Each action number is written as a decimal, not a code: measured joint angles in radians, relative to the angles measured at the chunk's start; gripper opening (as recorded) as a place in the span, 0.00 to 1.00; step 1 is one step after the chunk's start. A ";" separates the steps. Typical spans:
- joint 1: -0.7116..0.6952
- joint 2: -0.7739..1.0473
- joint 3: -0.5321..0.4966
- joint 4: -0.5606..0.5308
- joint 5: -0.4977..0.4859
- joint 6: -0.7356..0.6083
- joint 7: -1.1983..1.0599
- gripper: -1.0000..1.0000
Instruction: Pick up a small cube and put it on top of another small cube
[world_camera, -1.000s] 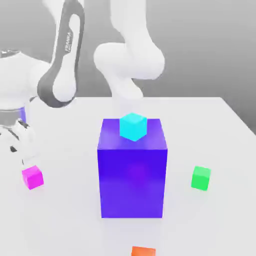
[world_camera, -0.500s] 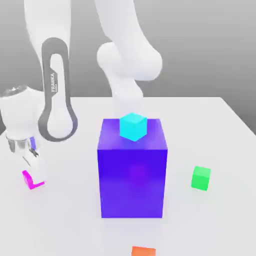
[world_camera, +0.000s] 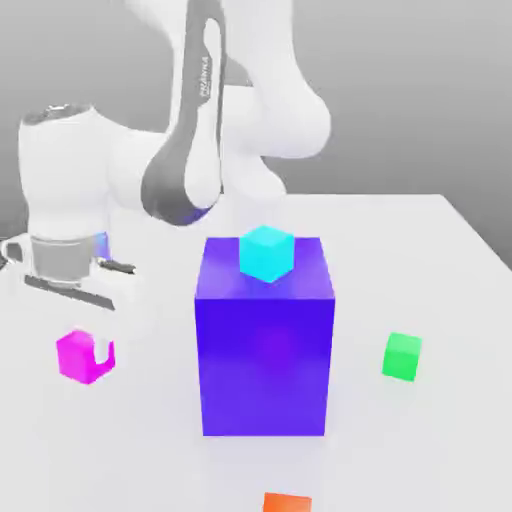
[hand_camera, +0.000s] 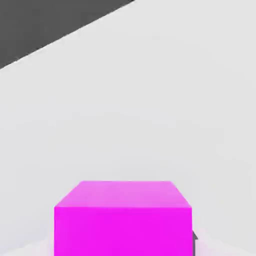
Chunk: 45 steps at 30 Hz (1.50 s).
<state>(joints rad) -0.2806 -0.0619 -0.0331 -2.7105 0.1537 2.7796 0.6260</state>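
Note:
The small magenta cube (world_camera: 72, 358) sits low at the exterior view's left, at about table height. My gripper (world_camera: 86, 354) reaches down from the white hand (world_camera: 62, 255) straight above it and is shut on this cube. One white finger (world_camera: 101, 352) overlaps the cube's right face. Close under the hand camera, the same magenta cube (hand_camera: 122, 217) appears with pale table beyond it. A cyan small cube (world_camera: 267, 252) rests on top of the big blue-purple block (world_camera: 265, 350). A green small cube (world_camera: 402, 355) lies on the table at the exterior view's right.
The big blue-purple block stands tall in the middle of the white table (world_camera: 440, 270), between the gripper and the green cube. An orange block (world_camera: 287, 503) pokes in at the front edge. The robot's base and arm links (world_camera: 260, 120) rise behind the block.
The hand swung over the magenta cube and turned. Its fingers went from open to shut around the cube. The cube shifted slightly toward the exterior view's right.

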 joint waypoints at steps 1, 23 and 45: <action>0.040 -0.018 0.020 -0.002 0.012 -0.009 -0.006 0.00; 0.620 -0.213 0.533 -0.210 0.130 -0.111 0.029 0.00; 0.465 0.095 0.577 -0.211 -0.274 0.169 0.311 1.00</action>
